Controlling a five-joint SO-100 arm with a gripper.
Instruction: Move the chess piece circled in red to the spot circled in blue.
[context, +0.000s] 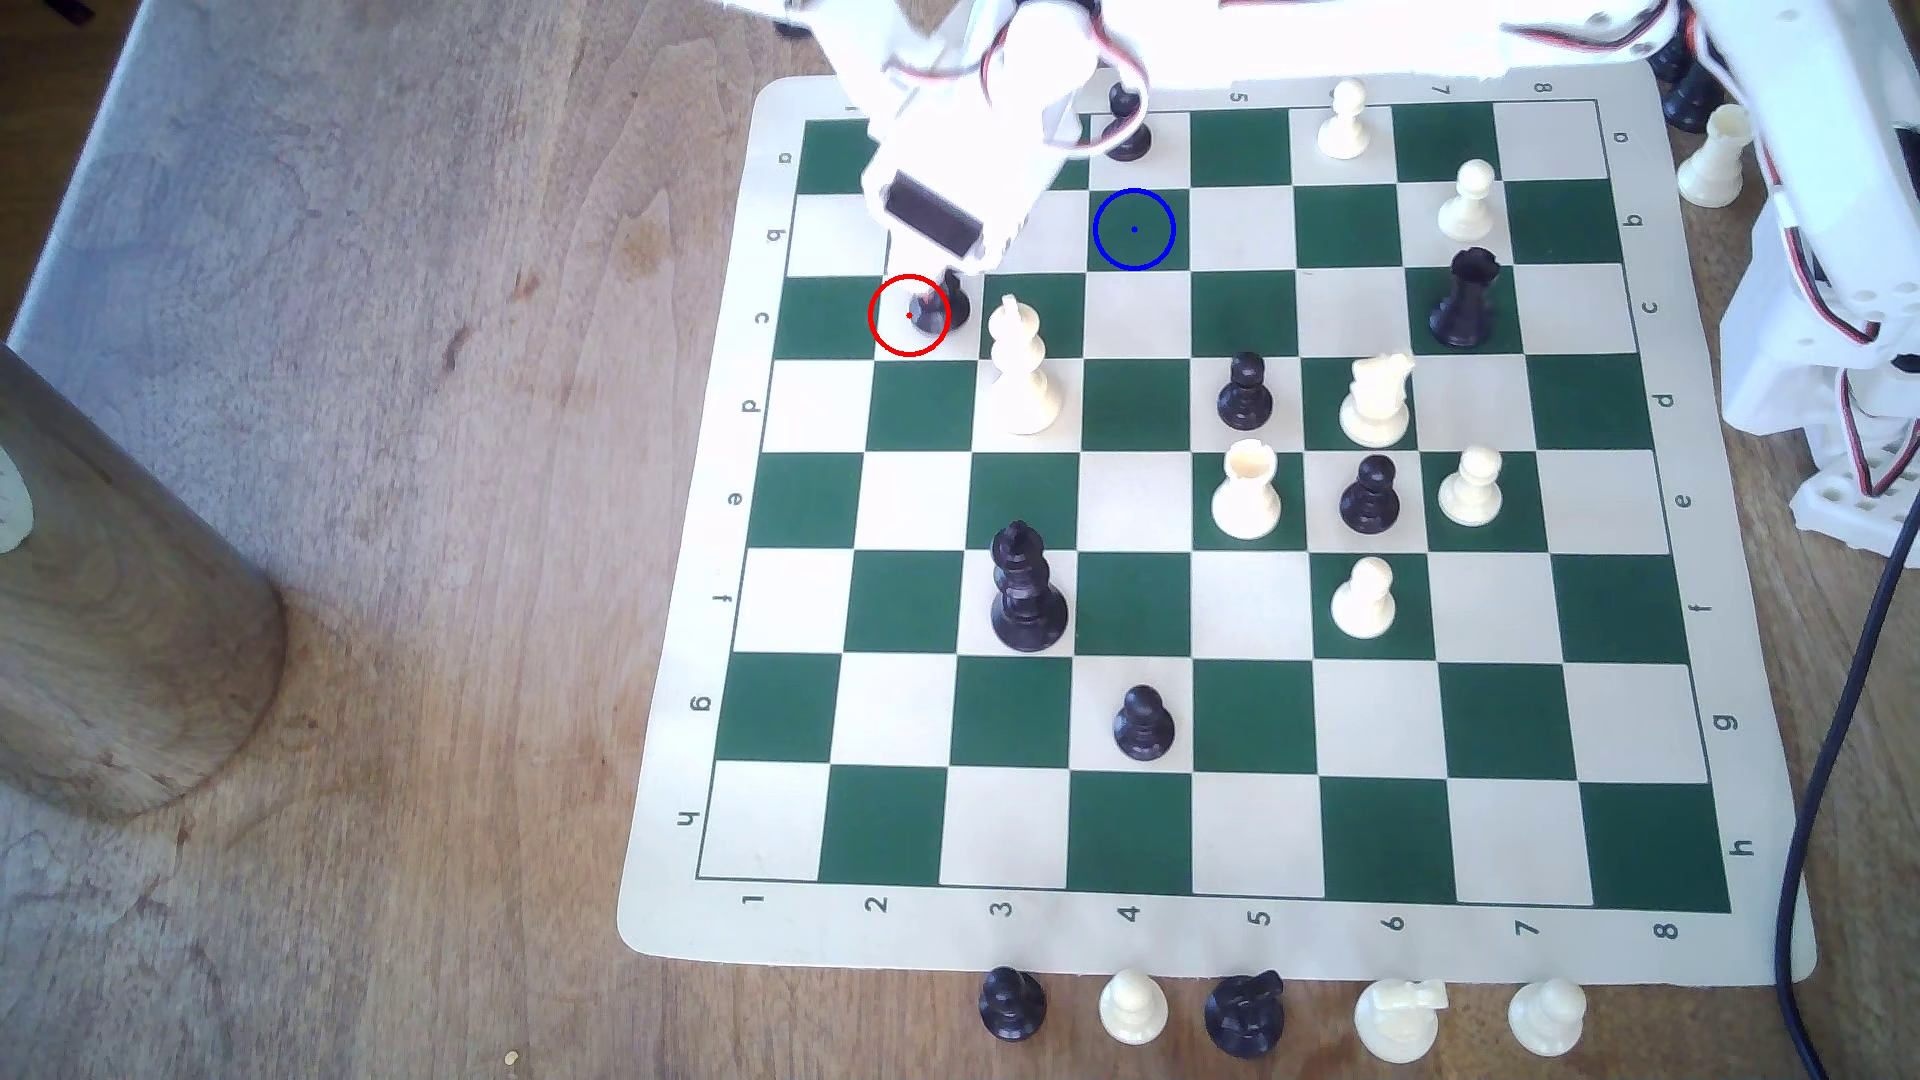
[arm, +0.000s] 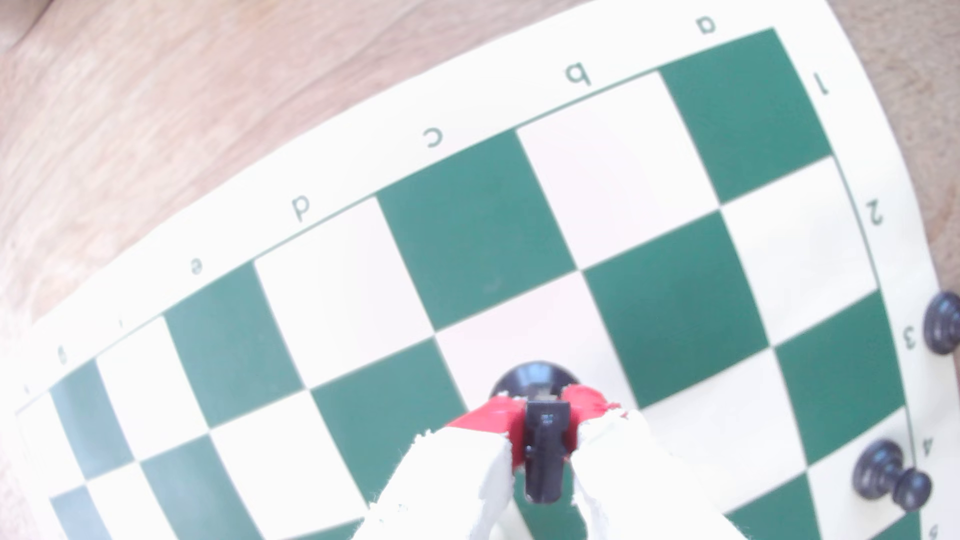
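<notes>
Your gripper (arm: 543, 446) is pinching the black knight (arm: 543, 457): in the wrist view the two white fingers (arm: 467, 467) with red tape on them press on both sides of the dark piece, and its round base shows just past the fingertips. In the exterior view the black knight (context: 940, 306) sits at the red ring, on a light square in row c, near the board's far left corner as that view shows it. I cannot tell if the base is touching the board or just above it. The white arm (context: 966, 135) comes down on it from the far edge of the chess board (context: 686, 831). The blue ring (context: 1134, 230) marks a dark green square in row b, two columns to the exterior view's right of the knight and one row nearer the far edge. That square is bare. A tall white piece (context: 1023, 363) stands just beside the knight on the exterior view's right. A black pawn (context: 1127, 125) stands on the square just past the blue ring, at the far edge. The board lies on a wooden bench (context: 364, 415), and a few more pieces stand on the bench along the board's near edge.
</notes>
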